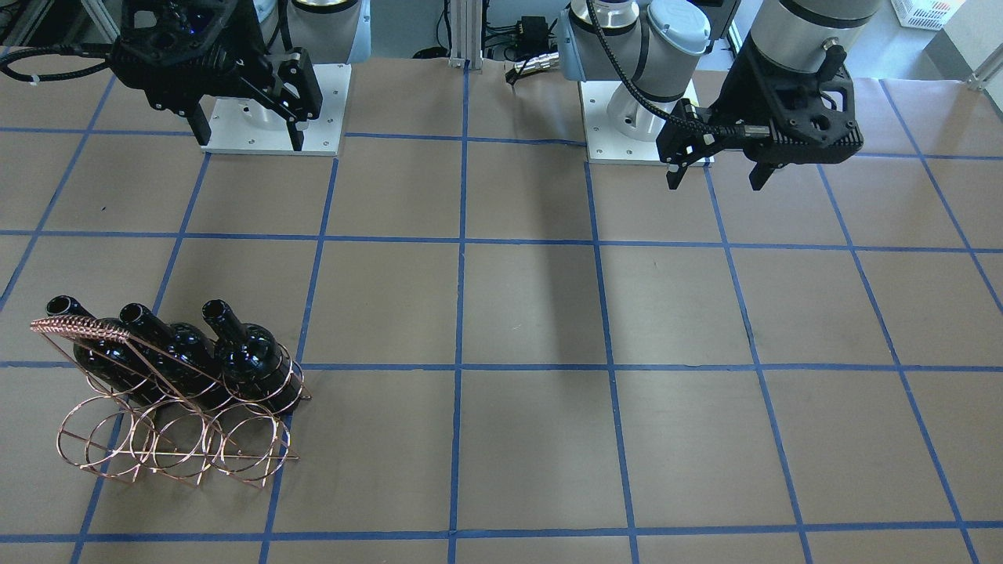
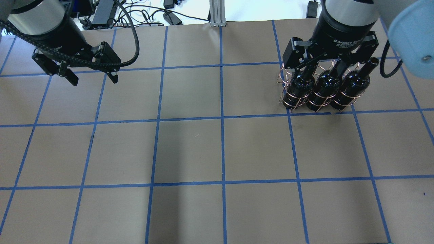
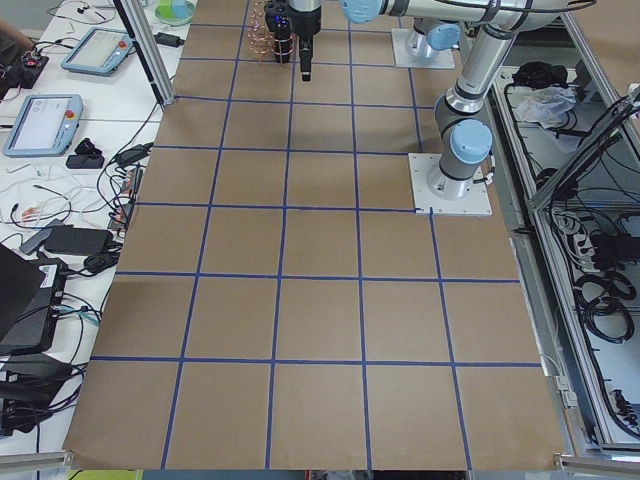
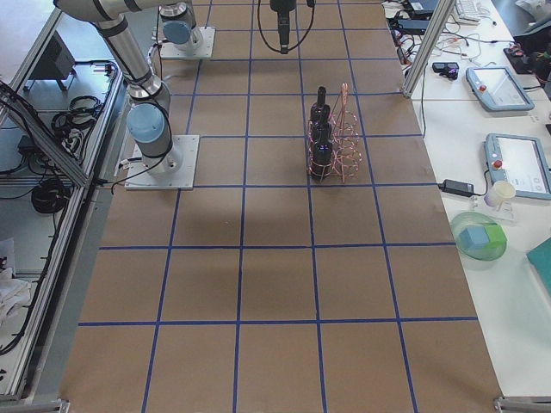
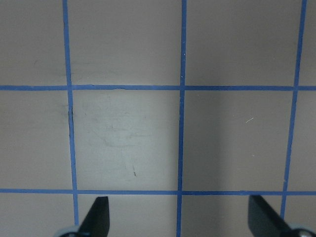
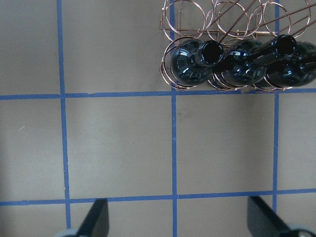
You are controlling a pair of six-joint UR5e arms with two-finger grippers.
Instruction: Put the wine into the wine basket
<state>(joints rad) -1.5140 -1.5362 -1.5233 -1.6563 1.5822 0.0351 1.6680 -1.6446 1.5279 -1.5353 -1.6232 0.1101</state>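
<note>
Three look-alike near-black wine bottles (image 1: 255, 364) (image 2: 323, 89) (image 6: 190, 66) stand tilted in one row of rings of the copper wire basket (image 1: 168, 450) (image 2: 288, 98) (image 6: 197, 19); the other row holds nothing. I cannot tell the bottles apart. They also show in the exterior right view (image 4: 320, 142). My right gripper (image 2: 330, 66) (image 1: 249, 139) (image 6: 180, 222) is open and empty, raised above the bottles on the robot's side of the basket. My left gripper (image 2: 94, 80) (image 1: 717, 184) (image 5: 180, 222) is open and empty, over bare table far from the basket.
The brown table (image 2: 190, 149) has a blue tape grid. Both arm bases (image 1: 274, 117) (image 1: 642, 133) stand at the robot's edge. Cables, tablets and a green bowl (image 4: 479, 237) lie beyond the table's far edge.
</note>
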